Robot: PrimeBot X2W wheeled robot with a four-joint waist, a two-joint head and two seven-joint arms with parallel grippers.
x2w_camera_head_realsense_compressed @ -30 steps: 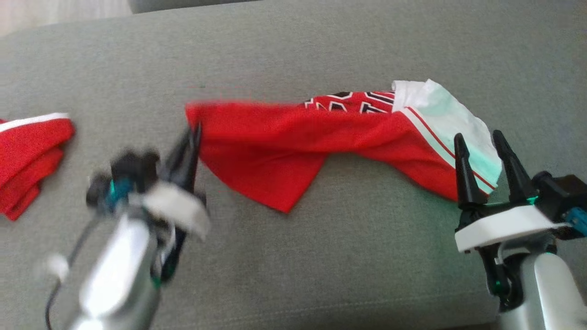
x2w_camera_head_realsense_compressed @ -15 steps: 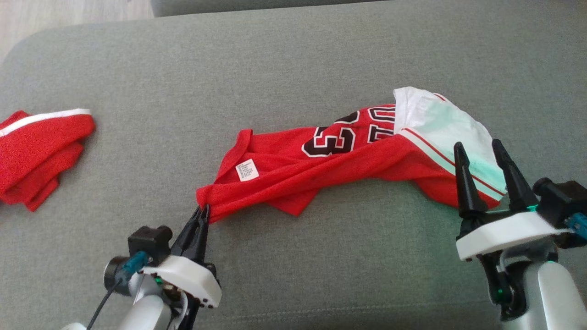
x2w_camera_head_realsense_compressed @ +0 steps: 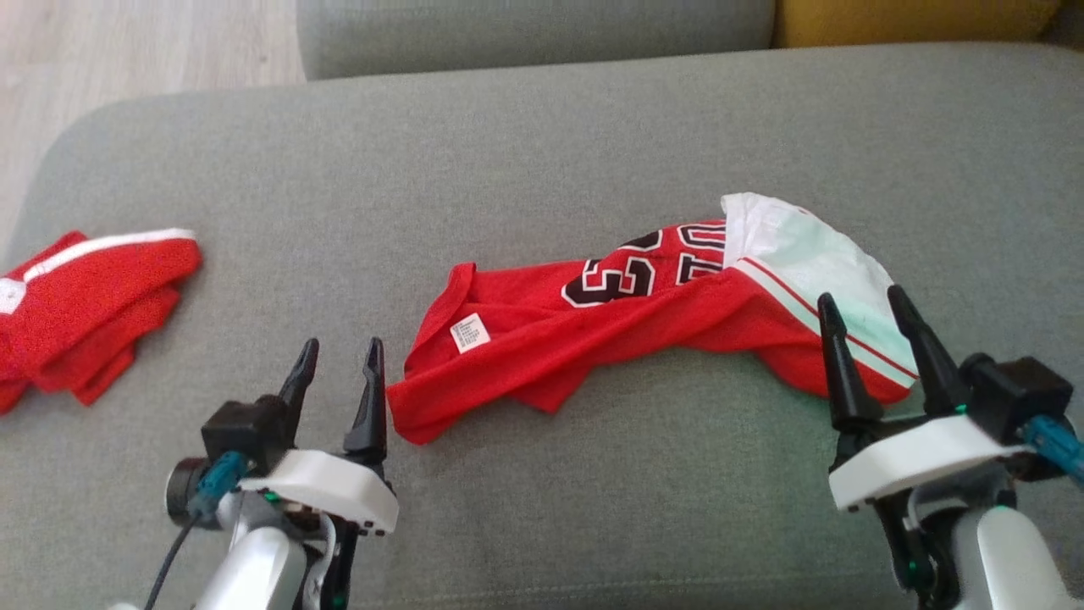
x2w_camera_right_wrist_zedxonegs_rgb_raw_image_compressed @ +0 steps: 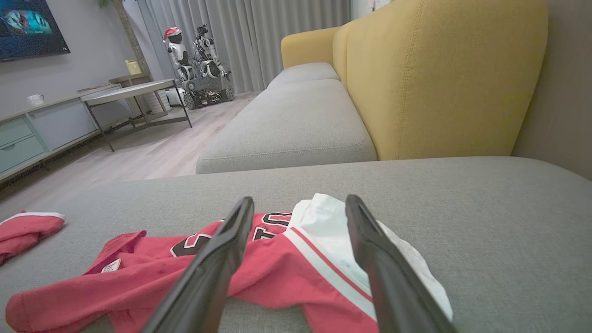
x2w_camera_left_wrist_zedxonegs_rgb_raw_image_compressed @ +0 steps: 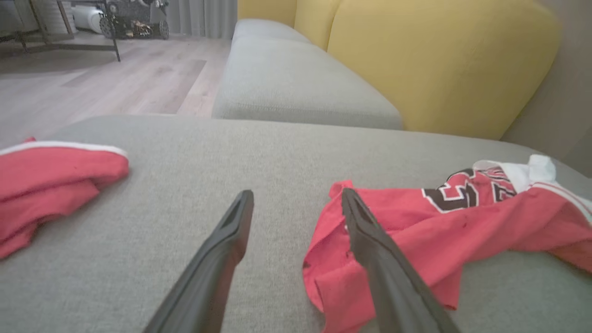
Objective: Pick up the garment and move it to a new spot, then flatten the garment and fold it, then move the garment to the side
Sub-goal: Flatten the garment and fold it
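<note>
On the grey cushion (x2w_camera_head_realsense_compressed: 542,152), the red garment (x2w_camera_head_realsense_compressed: 627,339) lay crumpled in a long band across the middle, its black-and-white numbers facing up and a white label (x2w_camera_head_realsense_compressed: 470,332) showing near its left end. Its right end was white with red stripes. The left claw (x2w_camera_head_realsense_compressed: 339,349) stood spread wide and held nothing, its right finger just beside the garment's near-left corner. The right claw (x2w_camera_head_realsense_compressed: 855,295) was also spread wide, empty, its fingers rising in front of the garment's white right end; whether they touched it I could not tell. A second red garment (x2w_camera_head_realsense_compressed: 93,296) lay bunched at the cushion's far-left edge, well apart.
</note>
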